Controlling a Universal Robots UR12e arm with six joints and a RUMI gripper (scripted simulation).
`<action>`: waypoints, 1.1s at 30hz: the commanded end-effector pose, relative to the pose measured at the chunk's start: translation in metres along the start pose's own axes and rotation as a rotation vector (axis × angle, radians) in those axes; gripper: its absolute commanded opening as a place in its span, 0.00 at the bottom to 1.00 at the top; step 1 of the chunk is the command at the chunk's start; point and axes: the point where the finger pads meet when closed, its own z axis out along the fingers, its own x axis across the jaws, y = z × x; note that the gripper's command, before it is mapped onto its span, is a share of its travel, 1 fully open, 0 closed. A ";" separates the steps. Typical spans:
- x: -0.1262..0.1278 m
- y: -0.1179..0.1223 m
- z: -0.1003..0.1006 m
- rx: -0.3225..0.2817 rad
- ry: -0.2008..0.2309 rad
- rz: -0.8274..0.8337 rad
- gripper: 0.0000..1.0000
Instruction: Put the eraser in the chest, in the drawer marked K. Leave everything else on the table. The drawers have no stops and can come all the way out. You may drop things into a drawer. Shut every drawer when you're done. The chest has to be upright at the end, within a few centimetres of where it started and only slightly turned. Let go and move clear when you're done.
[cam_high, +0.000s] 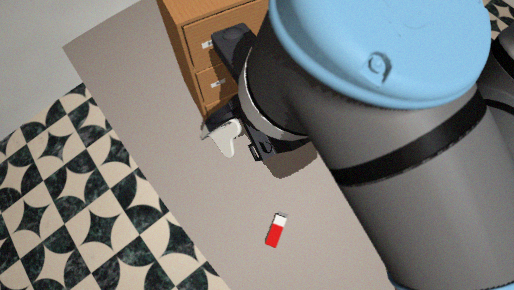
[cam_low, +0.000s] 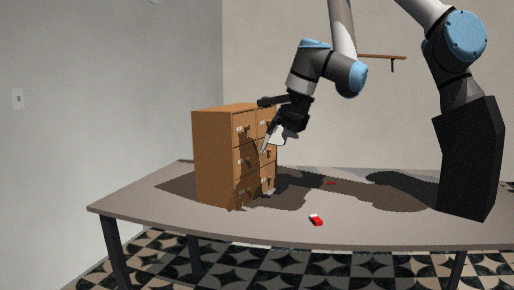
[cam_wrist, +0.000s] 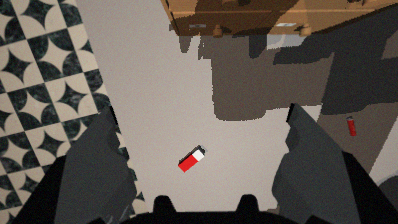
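The eraser (cam_high: 275, 232) (cam_low: 316, 220) (cam_wrist: 190, 160), a red block with a white end, lies on the table in front of the chest. The wooden chest (cam_low: 212, 155) stands upright, with two columns of three drawers; those in view look shut. The drawer letters are too small or blurred to read, and the arm hides part of the front in the top view. My gripper (cam_low: 276, 142) (cam_wrist: 201, 106) is open and empty, its jaws wide apart. It is high above the table, close in front of the chest. In the wrist view the eraser shows far below, between the jaws.
A small red object (cam_low: 330, 183) (cam_wrist: 351, 126) lies on the table (cam_high: 165, 145) (cam_low: 150, 210) in shadow, to the right of the eraser in the wrist view. The table's edge runs along the left in the wrist view, with patterned floor beyond. The chest front is close to the gripper.
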 end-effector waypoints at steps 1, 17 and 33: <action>0.000 0.000 -0.004 -0.042 0.000 0.001 1.00; 0.000 0.005 -0.017 -0.175 0.000 0.001 1.00; 0.000 0.009 -0.029 -0.287 0.000 0.001 1.00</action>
